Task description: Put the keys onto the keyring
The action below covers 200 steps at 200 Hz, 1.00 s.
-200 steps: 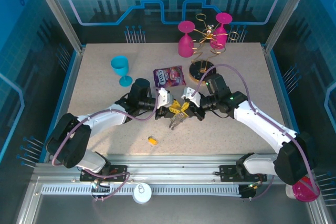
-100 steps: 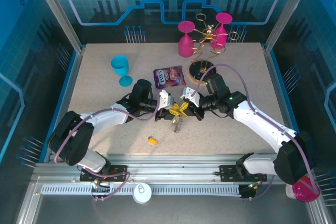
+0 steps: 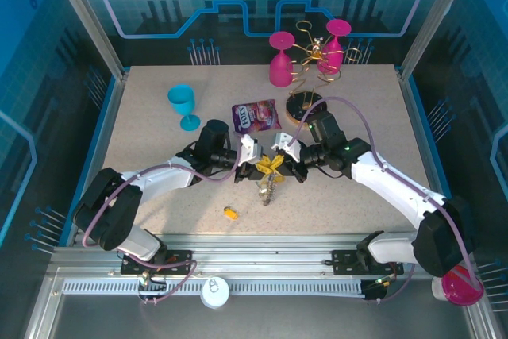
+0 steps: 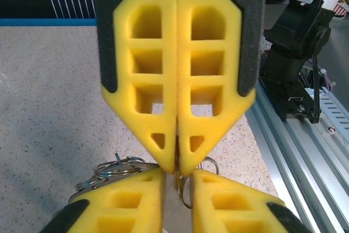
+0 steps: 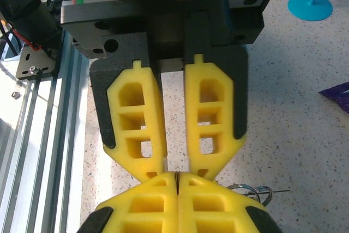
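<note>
Top external: the left gripper (image 3: 261, 166) and right gripper (image 3: 279, 166) meet tip to tip over the middle of the table (image 3: 159, 160), left coming in from 9 o'clock, right from 3 o'clock. The bunch of keys (image 3: 268, 188) sits at 6 o'clock just beneath the touching tips, metal bits pointing down toward the near edge. Finger gaps are too small to read here. One loose key (image 3: 230, 213) with a yellow-orange tag lies on the table at 7 o'clock of the bunch, well apart from both grippers. The purple packet (image 3: 254, 115) is at 11 o'clock of the tips.

Left wrist: the left gripper (image 4: 177, 203) comes in at the bottom edge, fingers (image 4: 117, 205) parted with a narrow gap. The right gripper (image 4: 177, 159) comes in from 12 o'clock, its two pads pressed flat together, its tip sitting right at the mouth of the left's gap. Thin grey wire, the keyring (image 4: 184, 192) as far as I can tell, comes out of the right's seam and curves down inside the left's gap; contact with the left pads is not readable. Small metal rings (image 4: 117, 168) show at 9 o'clock of the right's tip, and another at 3 o'clock.

Right wrist: the right gripper (image 5: 177, 181) at the bottom is clamped tight, no gap. The left gripper (image 5: 175, 159) comes from 12 o'clock, its fingers (image 5: 136, 129) apart and straddling the right's tip. Metal rings (image 5: 252, 192) peek out at 3 o'clock of the right's tip. The blue cup base (image 5: 311, 7) is at 1 o'clock.
</note>
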Each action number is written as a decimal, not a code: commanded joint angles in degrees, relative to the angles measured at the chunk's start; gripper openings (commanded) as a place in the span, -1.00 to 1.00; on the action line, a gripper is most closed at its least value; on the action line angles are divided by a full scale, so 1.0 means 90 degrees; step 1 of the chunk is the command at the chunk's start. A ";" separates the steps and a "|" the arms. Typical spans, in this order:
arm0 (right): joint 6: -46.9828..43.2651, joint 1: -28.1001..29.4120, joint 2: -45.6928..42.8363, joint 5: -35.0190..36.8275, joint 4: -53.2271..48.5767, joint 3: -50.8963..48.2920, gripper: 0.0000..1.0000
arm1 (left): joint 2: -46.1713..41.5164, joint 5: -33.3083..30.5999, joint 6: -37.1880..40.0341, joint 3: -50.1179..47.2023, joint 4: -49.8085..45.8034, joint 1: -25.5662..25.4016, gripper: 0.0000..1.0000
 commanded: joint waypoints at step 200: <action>0.0386 0.0010 -0.1411 0.1191 0.0789 -0.1211 -0.40 | -0.0373 -0.0110 0.0607 -0.0534 0.0630 0.0001 -1.00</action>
